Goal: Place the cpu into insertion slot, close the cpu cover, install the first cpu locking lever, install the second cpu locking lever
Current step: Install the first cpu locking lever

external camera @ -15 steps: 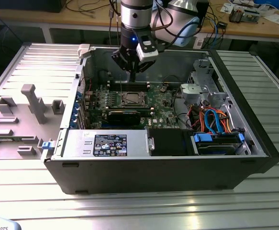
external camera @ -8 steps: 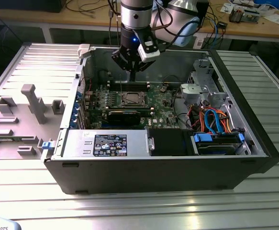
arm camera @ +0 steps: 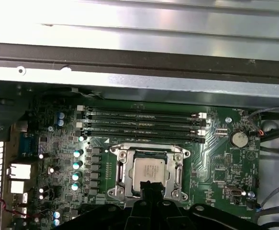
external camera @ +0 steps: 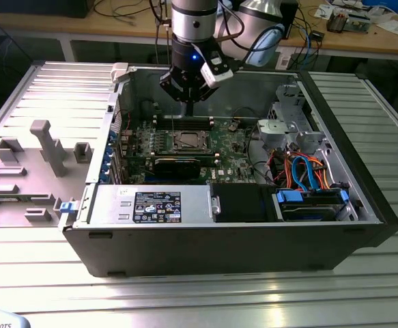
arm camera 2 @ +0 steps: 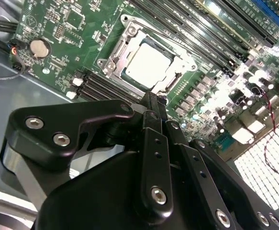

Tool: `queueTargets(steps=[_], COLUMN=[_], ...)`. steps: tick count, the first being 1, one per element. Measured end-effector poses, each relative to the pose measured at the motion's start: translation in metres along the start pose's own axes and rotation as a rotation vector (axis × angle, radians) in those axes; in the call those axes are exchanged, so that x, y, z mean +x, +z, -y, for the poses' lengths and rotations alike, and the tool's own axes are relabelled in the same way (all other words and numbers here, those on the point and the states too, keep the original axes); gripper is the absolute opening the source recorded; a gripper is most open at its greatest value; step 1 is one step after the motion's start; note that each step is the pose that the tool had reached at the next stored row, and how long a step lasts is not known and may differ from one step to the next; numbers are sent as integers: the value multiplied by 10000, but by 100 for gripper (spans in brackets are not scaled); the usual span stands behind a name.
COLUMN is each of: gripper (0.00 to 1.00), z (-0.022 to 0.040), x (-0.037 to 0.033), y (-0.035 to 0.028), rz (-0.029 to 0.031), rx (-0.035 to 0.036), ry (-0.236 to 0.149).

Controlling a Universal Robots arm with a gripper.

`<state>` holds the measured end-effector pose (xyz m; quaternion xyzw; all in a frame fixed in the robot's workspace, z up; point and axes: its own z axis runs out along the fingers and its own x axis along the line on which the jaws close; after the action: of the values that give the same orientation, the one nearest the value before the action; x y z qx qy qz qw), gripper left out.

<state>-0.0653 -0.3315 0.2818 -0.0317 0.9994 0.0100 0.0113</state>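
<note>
The pincer (arm camera 2: 153,100) is clenched, its two black fingers (arm camera 2: 154,143) drawn together to a single tip with no gap showing. Whether anything thin, such as a lever wire, is caught between them I cannot tell. In both wrist views the tip sits at the edge of the processor socket, just overlapping the near side of the cpu (arm camera: 146,171). In the exterior view the pincer (external camera: 188,104) hangs above the green motherboard (external camera: 229,147), just behind the socket.

The cpu (arm camera 2: 148,64), a dull silver square, lies flat in the insertion slot (arm camera 2: 170,82). The cpu cover (arm camera: 123,172) is down over it, a silvery frame whose window shows the chip's top. The position of the locking levers is not clear from these angles.

Just beyond the socket run four long black memory slots (arm camera: 141,125), parallel to one another. A round coin cell battery (arm camera: 238,139) sits on the board near their end. A row of small capacitors (arm camera: 75,170) lines the other side of the socket.

The board lies inside an open computer case (external camera: 219,239) resting on a ribbed metal surface (external camera: 199,294). At the front of the case is a labelled power supply (external camera: 151,205). On the exterior view's right, blue and orange cables (external camera: 308,171) cross a drive bay.
</note>
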Motion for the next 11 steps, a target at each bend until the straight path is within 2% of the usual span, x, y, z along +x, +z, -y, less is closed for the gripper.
queueTargets(steps=[1, 3, 7, 11], gripper=[11, 11, 11, 11], z=[-1, 0, 0, -3], x=[4, 5, 7, 50], y=[3, 5, 14, 22], rz=[38, 38, 25, 34], rx=[-1, -2, -22, -22], ry=[-85, -274, -1073, -1025])
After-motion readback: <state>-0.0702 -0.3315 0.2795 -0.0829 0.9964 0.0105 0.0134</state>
